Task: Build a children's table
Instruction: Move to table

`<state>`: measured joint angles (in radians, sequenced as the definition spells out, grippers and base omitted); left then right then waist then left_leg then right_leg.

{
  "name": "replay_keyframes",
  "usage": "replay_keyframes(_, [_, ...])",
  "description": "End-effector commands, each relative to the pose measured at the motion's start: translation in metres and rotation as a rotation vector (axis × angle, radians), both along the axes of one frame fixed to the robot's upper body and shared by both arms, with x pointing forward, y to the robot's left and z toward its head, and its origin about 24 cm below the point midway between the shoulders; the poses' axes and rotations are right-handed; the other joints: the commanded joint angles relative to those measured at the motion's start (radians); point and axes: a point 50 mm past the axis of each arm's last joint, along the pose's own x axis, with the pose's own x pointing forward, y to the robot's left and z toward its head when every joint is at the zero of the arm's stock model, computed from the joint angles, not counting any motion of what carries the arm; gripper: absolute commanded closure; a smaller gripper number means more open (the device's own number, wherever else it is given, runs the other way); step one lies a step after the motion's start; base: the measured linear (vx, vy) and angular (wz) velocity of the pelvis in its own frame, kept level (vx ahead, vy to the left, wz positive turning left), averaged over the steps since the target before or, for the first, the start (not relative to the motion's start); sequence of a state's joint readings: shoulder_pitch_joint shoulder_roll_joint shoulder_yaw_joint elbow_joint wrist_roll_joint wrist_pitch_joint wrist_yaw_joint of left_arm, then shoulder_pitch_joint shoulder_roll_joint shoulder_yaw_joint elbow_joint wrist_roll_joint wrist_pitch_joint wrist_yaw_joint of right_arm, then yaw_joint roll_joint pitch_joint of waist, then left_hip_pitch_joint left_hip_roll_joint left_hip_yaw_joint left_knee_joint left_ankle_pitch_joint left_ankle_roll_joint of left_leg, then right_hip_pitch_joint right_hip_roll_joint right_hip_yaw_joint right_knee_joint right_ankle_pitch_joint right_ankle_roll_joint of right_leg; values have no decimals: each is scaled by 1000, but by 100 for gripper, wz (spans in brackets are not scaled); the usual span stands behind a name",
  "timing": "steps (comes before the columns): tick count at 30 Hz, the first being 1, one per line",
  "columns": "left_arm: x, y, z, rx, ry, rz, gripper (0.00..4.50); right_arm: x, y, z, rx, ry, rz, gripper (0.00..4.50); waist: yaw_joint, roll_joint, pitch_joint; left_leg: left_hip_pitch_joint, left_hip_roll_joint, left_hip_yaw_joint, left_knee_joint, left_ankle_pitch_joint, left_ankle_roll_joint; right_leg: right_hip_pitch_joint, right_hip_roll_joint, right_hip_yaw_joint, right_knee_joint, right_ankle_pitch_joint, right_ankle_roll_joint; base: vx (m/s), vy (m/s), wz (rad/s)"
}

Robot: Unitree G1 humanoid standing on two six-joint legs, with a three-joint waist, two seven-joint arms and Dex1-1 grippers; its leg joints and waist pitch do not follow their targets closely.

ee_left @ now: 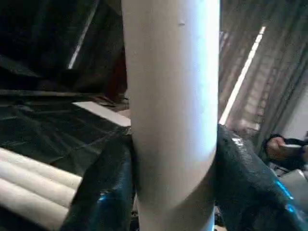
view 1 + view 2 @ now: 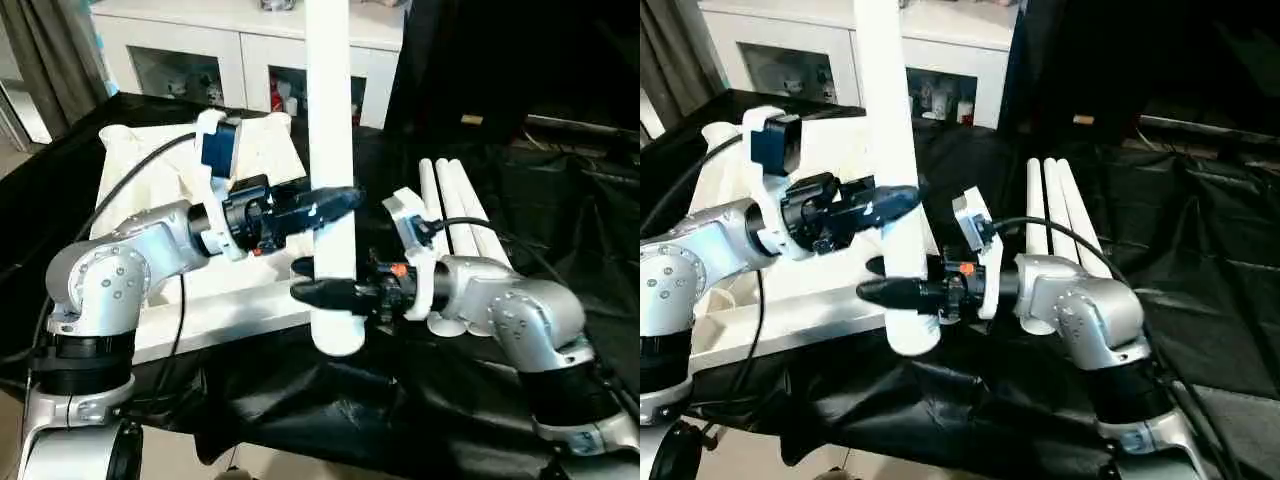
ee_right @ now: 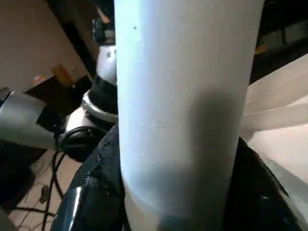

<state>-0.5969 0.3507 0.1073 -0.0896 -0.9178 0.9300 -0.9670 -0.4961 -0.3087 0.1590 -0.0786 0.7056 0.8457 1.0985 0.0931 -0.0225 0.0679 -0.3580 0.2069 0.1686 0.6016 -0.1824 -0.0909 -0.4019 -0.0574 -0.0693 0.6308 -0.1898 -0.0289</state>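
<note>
Table top (image 2: pixel 150 165): lay underside up on the black-draped tabletop (image 2: pixel 560 190), at the left, behind the left arm.
Left gripper (image 2: pixel 335 200): reached in from the left; jaws clamped on the held leg, higher of the two grips.
Held leg (image 2: pixel 330 120): stood upright between both arms, long axis vertical, lower end (image 2: pixel 337 335) hanging just past the near rim (image 2: pixel 240 305) of the table top.
Right gripper (image 2: pixel 310 280): came from the right; jaws clamped on the same leg, just below the left grip.
Spare legs (image 2: pixel 455 205): three, lay side by side at the right, pointing away.
Nearer arm: both equally on the leg; likely socket lay leftward, exact corner not discernible.
</note>
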Motion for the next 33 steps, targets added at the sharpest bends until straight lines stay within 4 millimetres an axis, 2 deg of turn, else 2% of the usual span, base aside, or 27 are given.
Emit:
replay_keyframes(1, [2,0,3,-7,-3,-10,253,-6,2,2,6,-4,44,258,3,12,-76,2,13,-2,-64,-139,-15,61,-66,50,-80,-201,-147,0,0,0])
replay_keyframes(5, [5,1,2,-15,14,8,259,-7,2,2,-1,-10,41,258,3,12,-78,1,15,-3,-64,-131,-16,62,-66,50,-77,-179,-154,0,0,0])
replay_keyframes(6, [5,1,1,-14,15,22,260,-4,2,2,-13,-50,-1,258,2,7,-78,0,14,-2,-64,-129,-15,63,-66,50,-77,-177,-155,0,0,0])
replay_keyframes(8, [5,0,2,-14,14,29,261,0,2,2,-25,-90,-49,258,2,8,-77,0,14,-1,-63,-130,-16,62,-68,50,-78,-191,-151,0,0,0])
replay_keyframes(9, [7,-1,1,29,-2,68,262,11,5,2,-19,-85,-135,223,2,8,-77,0,15,-2,-64,-127,-17,62,-68,50,-77,-192,-151,0,0,0])
replay_keyframes(11, [8,-2,0,50,-11,90,262,16,6,2,-13,-73,-169,189,-4,9,-76,0,14,-3,-65,-137,-24,60,-67,49,-78,-206,-150,0,0,0])
replay_keyframes(13, [16,-5,-3,155,-52,227,262,26,10,1,-52,-114,-275,169,-4,13,-75,3,15,-4,-66,-146,-29,58,-67,50,-82,-232,-136,0,0,0])
replay_keyframes(14, [20,-6,-4,207,-70,288,262,31,13,0,-77,-130,-333,162,-7,12,-75,2,18,-5,-67,-138,-39,57,-66,51,-80,-226,-124,0,0,0])
replay_keyframes(16, [28,-8,-5,273,-76,413,262,39,15,-5,-126,-133,-429,159,-9,13,-77,6,15,-3,-66,-132,-49,57,-65,52,-79,-215,-122,0,0,0])
replay_keyframes(17, [39,-8,-6,366,-47,586,262,47,18,-10,-174,-142,-514,159,-7,16,-79,6,17,-2,-64,-126,-51,56,-65,53,-74,-184,-128,0,0,0])
replay_keyframes(18, [43,-8,-5,370,-11,669,262,50,20,-14,-197,-140,-552,159,-9,15,-79,5,18,-3,-64,-122,-54,56,-64,53,-71,-165,-132,0,0,0])
replay_keyframes(20, [45,-9,-5,377,14,728,262,53,23,-17,-217,-139,-582,159,-9,9,-82,-2,13,-4,-62,-95,-50,66,-64,52,-66,-101,-149,0,0,0])
replay_keyframes(21, [46,-14,-4,387,8,816,262,59,28,-23,-259,-131,-650,159,-9,4,-84,-6,15,-3,-60,-78,-42,67,-66,53,-61,-78,-156,0,0,0])
replay_keyframes(23, [46,-18,-3,394,-5,867,262,63,33,-27,-295,-135,-683,159,-10,1,-85,-7,10,-2,-59,-65,-34,68,-65,50,-66,-81,-152,0,0,0])
replay_keyframes(25, [46,-19,-2,390,2,902,262,64,36,-29,-308,-137,-695,192,-10,4,-85,-10,10,-1,-56,-55,-23,67,-65,51,-64,-69,-152,0,0,0])
replay_keyframes(26, [45,-19,-2,392,7,917,262,65,40,-29,-299,-118,-700,192,-11,-2,-84,-10,12,-1,-58,-56,-18,66,-65,51,-64,-69,-152,0,0,0])
replay_keyframes(27, [44,-20,-2,389,12,915,262,65,42,-28,-288,-114,-694,195,-11,-2,-83,-8,13,-1,-58,-69,-14,64,-66,50,-66,-87,-149,0,0,0])
replay_keyframes(30, [39,-21,-4,394,36,913,262,66,45,-27,-271,-115,-688,232,-8,-3,-81,-6,16,0,-59,-79,-11,61,-67,51,-66,-98,-150,0,0,0])
replay_keyframes(31, [38,-21,-5,398,42,919,262,66,45,-27,-271,-115,-691,232,-7,-1,-79,-6,16,-1,-60,-83,-12,60,-66,51,-65,-99,-148,0,0,0])
replay_keyframes(32, [37,-21,-6,397,51,922,262,66,44,-27,-268,-115,-688,245,-6,-6,-79,-5,15,0,-59,-88,-12,59,-66,51,-68,-111,-142,0,0,0])
replay_keyframes(33, [36,-20,-6,401,49,931,262,67,44,-27,-263,-113,-686,245,-5,-4,-79,-6,15,0,-59,-91,-13,60,-67,51,-66,-112,-142,0,0,0])
